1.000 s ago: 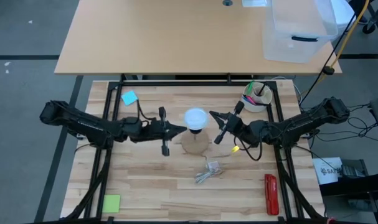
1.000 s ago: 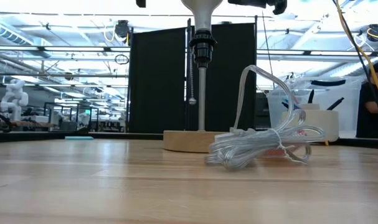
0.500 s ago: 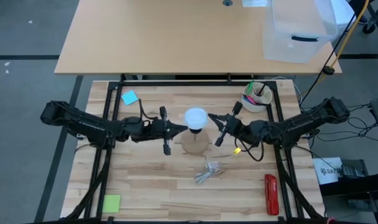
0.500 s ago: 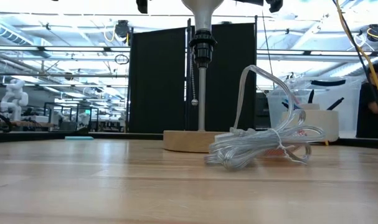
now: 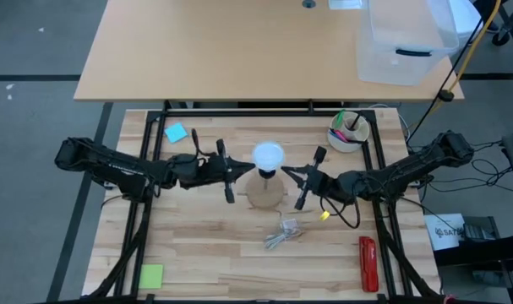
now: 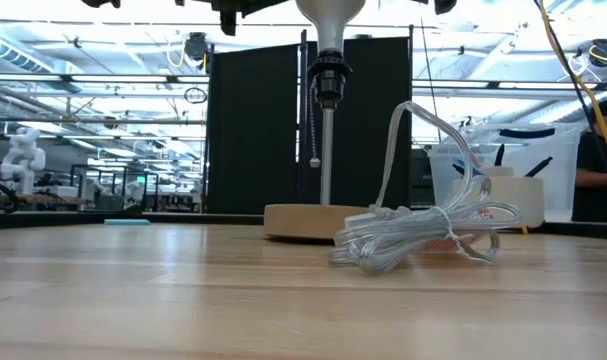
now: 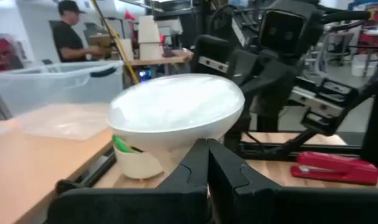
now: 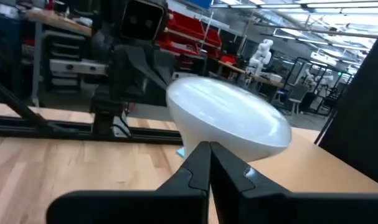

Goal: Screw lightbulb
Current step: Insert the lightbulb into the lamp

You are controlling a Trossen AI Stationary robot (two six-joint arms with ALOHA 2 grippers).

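Observation:
The white lightbulb (image 5: 267, 155) sits upright in the black socket (image 6: 327, 75) of a lamp, on a thin stem over the round wooden base (image 5: 265, 192). My left gripper (image 5: 253, 171) comes level from the table's left and is shut, its tips just under the globe (image 7: 176, 109). My right gripper (image 5: 284, 172) comes level from the right and is also shut, its tips under the globe (image 8: 229, 121). The bulb's neck is hidden behind the fingers in both wrist views. My left gripper points its shut fingertips (image 7: 207, 149) level at the bulb's neck from the table's left, below the globe. The fingers hide the meeting place, so I cannot tell whether they touch. My right gripper points its shut fingertips (image 8: 208, 152) at the neck from the right. There too I cannot tell.
A coil of clear cord (image 5: 283, 232) lies in front of the base. A red stapler (image 5: 368, 263) lies near right, a white cup of pens (image 5: 347, 131) far right, a blue note (image 5: 176, 133) far left and a green note (image 5: 151, 275) near left. A person (image 6: 598, 150) shows beyond the table.
My right gripper has gone a little toward the table's near edge and my left a little toward the far edge, both staying shut at the bulb's neck. The lamp has shifted slightly and its pull chain swings.

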